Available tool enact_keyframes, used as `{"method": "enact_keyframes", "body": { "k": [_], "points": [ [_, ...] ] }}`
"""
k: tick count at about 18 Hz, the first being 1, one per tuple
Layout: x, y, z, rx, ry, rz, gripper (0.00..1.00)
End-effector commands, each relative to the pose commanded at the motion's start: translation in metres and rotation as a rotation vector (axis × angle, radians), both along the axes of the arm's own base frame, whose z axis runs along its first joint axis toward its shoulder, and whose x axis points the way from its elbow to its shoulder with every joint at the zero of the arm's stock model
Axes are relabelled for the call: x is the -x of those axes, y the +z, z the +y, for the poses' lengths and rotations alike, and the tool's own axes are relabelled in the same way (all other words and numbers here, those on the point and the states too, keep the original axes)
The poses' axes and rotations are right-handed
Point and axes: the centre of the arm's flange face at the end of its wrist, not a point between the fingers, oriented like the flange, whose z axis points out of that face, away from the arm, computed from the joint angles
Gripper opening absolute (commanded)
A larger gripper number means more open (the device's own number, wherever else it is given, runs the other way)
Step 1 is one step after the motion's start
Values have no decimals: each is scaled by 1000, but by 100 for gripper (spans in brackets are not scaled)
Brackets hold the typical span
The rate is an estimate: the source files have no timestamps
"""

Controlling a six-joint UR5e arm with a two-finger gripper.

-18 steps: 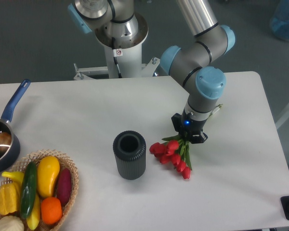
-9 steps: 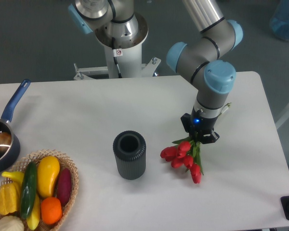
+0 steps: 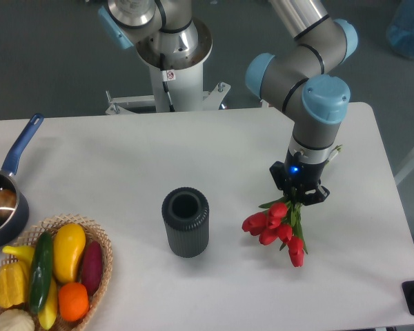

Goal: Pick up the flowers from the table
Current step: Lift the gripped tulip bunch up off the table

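Note:
The flowers (image 3: 276, 226), a bunch of red tulip buds with green leaves, hang below my gripper (image 3: 299, 195) over the right part of the white table (image 3: 124, 165). My gripper is shut on the flowers' stems, which its black fingers hide. The buds point down and toward the front. Whether the lowest bud touches the tabletop I cannot tell.
A dark ribbed cylindrical vase (image 3: 185, 222) stands upright left of the flowers. At the front left corner sits a wicker basket (image 3: 105, 243) of vegetables and fruit. A blue-handled pot (image 3: 1, 200) is at the left edge. The robot base (image 3: 172, 48) stands behind the table.
My gripper has carried the flowers to the right and slightly toward the front, farther from the vase.

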Motion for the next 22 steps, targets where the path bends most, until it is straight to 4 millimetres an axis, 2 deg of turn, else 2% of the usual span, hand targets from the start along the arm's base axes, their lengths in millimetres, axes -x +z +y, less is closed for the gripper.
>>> {"method": "enact_keyframes", "body": {
  "k": [3,11,22],
  "points": [
    [9,21,3,-17,5,39,8],
    [19,44,4,31,11,48,14],
    [24,61,3,29,10,70,16]
  ]
}}
